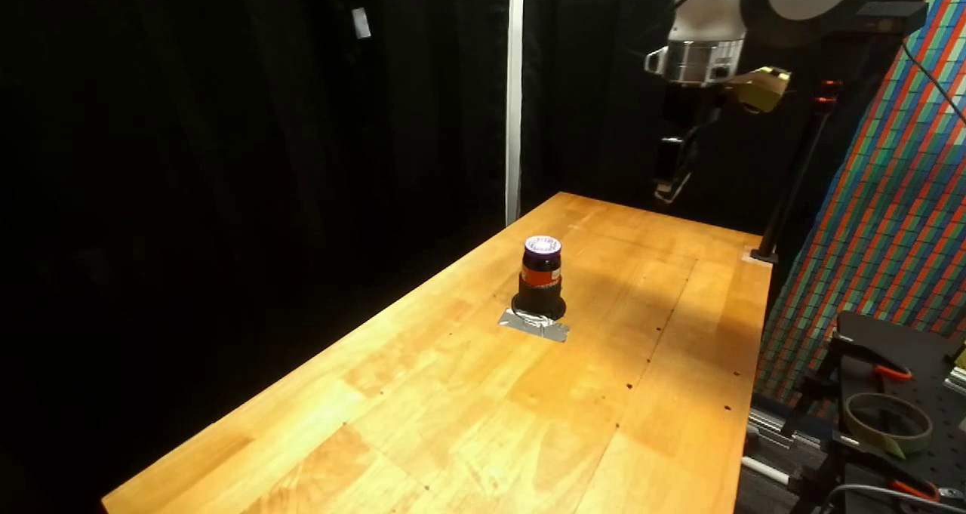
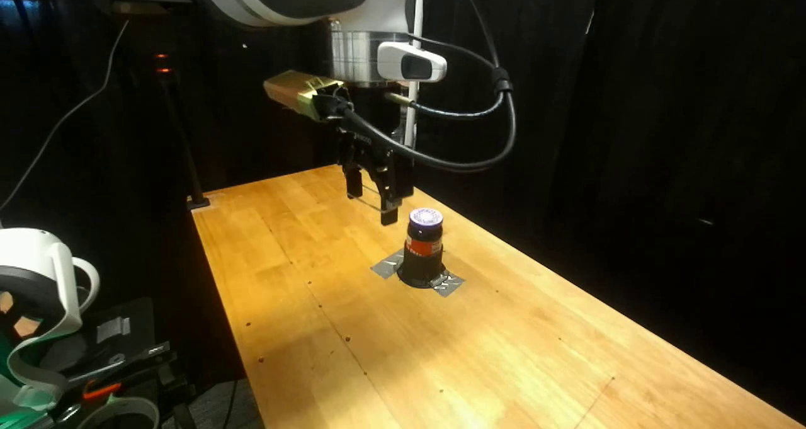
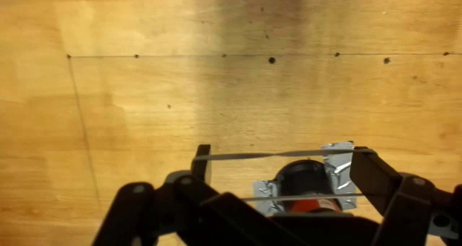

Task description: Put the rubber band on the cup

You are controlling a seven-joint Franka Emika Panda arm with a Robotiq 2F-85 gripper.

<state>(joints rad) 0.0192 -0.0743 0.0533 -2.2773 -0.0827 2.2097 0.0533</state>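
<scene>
The cup stands upright on the table, a short dark cylinder with an orange-red stripe and a pale purple-white top. It shows in both exterior views [image 1: 541, 276] [image 2: 424, 246]. In the wrist view the cup [image 3: 306, 181] is low between the fingers, its top hidden by the gripper body. My gripper [image 3: 281, 163] is open, with the rubber band [image 3: 249, 156] stretched around its two spread fingers. In an exterior view the gripper [image 2: 371, 206] hangs above the table, to one side of the cup and apart from it; the rubber band [image 2: 365, 202] is a thin line there.
Grey tape [image 2: 449, 285] holds the cup's black base to the wooden table [image 1: 483, 423]. A black pole [image 1: 789, 167] stands at a table corner. A cart with a tape roll [image 1: 888, 421] is beside the table. Black curtains [image 1: 264, 197] hang behind.
</scene>
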